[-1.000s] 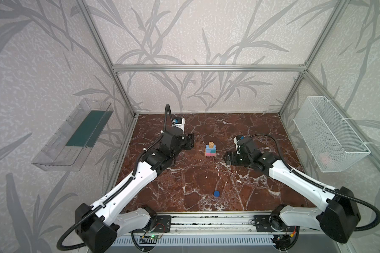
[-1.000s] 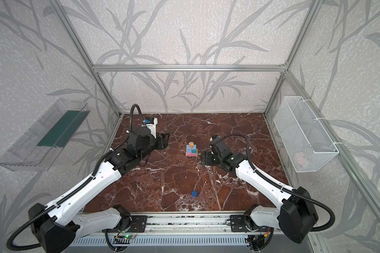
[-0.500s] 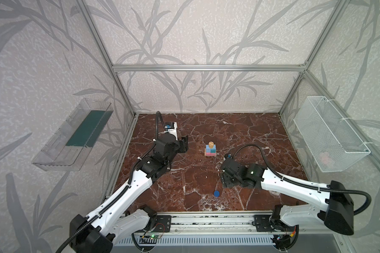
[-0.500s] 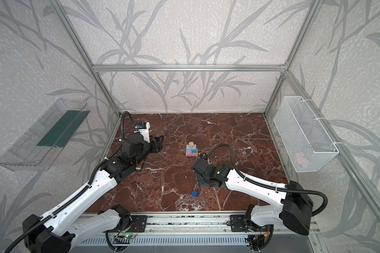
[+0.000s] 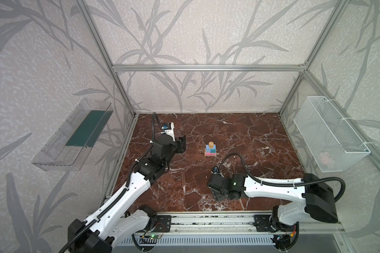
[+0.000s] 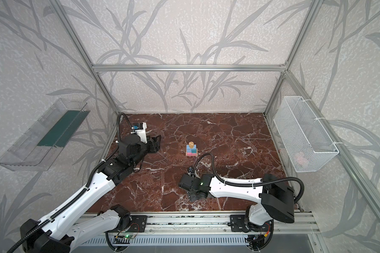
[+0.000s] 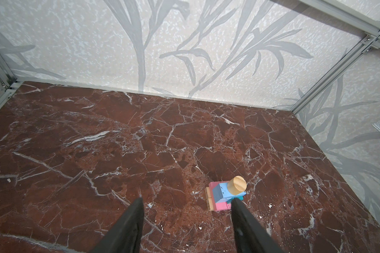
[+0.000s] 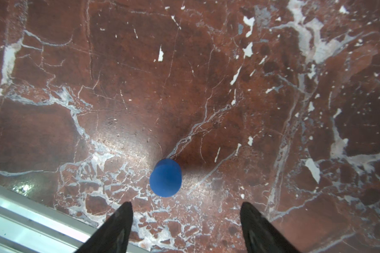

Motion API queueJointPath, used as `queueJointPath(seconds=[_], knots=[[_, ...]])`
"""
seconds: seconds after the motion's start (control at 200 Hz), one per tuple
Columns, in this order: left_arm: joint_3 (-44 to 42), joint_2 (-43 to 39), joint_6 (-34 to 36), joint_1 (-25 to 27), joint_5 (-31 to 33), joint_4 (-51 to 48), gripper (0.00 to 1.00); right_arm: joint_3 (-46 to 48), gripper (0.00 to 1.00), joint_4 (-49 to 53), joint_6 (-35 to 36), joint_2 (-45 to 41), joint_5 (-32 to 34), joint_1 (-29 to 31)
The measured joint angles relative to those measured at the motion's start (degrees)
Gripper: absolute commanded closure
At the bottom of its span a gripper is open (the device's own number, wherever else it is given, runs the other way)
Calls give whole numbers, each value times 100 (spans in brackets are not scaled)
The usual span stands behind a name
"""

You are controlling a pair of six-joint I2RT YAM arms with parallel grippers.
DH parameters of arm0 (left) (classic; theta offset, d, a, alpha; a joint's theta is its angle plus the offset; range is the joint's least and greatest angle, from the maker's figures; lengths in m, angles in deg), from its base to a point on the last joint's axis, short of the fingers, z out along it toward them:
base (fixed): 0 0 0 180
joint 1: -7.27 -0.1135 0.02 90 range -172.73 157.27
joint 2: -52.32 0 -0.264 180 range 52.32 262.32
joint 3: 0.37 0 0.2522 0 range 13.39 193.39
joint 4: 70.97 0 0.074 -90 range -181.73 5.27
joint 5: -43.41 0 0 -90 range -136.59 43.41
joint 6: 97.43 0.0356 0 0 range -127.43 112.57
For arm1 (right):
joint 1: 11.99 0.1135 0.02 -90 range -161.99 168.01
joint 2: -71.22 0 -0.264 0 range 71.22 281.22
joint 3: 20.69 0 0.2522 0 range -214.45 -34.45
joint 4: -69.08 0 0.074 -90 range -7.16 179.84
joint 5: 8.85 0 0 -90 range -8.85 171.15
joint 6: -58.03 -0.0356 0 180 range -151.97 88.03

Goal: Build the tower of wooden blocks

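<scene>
Red-brown marble surface, near edge: dark blue wooden cylinder stands upright just ahead of the right jaws, released and empty; left jaws, also released, well apart.

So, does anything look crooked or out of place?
Nothing is broken or spilled. The blue cylinder stands alone on the floor, apart from the tower, and the tan cylinder sits off-centre on top.
</scene>
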State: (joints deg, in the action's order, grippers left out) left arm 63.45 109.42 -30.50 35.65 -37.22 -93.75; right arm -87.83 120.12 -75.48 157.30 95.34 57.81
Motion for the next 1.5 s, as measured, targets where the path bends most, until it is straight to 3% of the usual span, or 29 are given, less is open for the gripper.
queueJointPath(seconds=[0.705, 1.5], knots=[[-72, -13, 0, -83, -26, 87, 38, -313, 32, -103, -72, 911, -391, 39], [-74, 46, -7, -188, -48, 90, 38, -260, 41, -280, -256, 994, -662, -175]])
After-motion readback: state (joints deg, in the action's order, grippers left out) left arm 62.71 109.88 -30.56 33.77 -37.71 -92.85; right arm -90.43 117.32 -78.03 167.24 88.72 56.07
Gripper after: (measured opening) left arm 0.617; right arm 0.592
